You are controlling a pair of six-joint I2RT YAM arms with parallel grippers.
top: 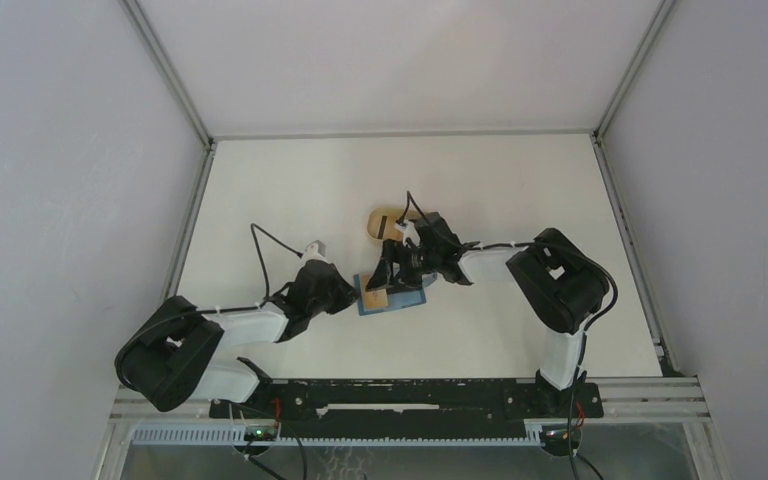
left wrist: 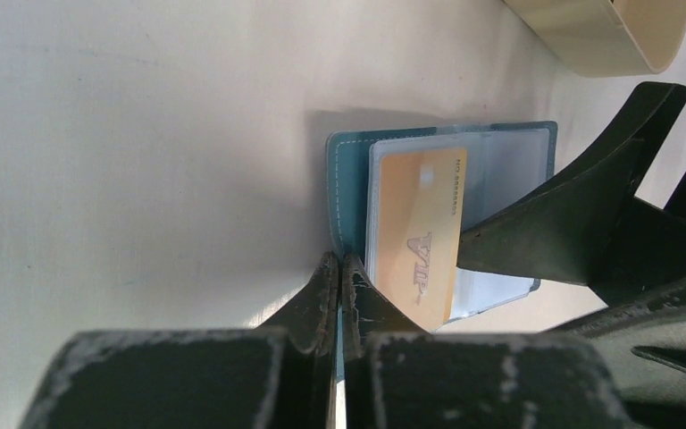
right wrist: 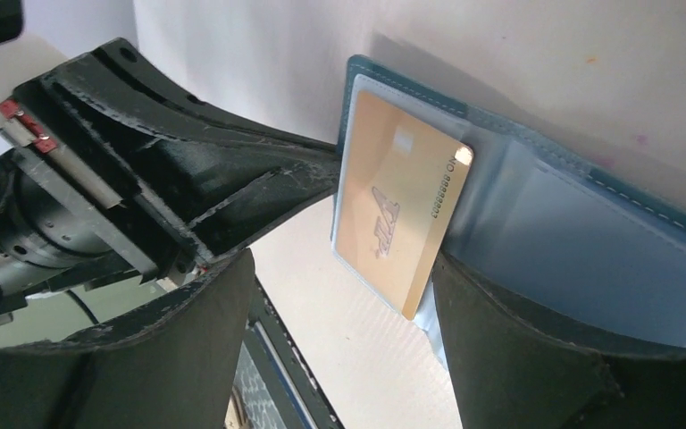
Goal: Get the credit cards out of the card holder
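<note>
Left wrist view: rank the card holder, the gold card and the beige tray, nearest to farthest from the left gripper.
1. card holder: its teal edge meets the tips of the left gripper.
2. gold card: just right of the tips, inside the holder.
3. beige tray: far off in the upper right corner.

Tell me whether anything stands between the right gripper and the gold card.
Nothing visible does. The open right gripper straddles the gold card, whose free corner pokes out of the card holder. The shut left gripper sits at the holder's edge, off to one side.
</note>
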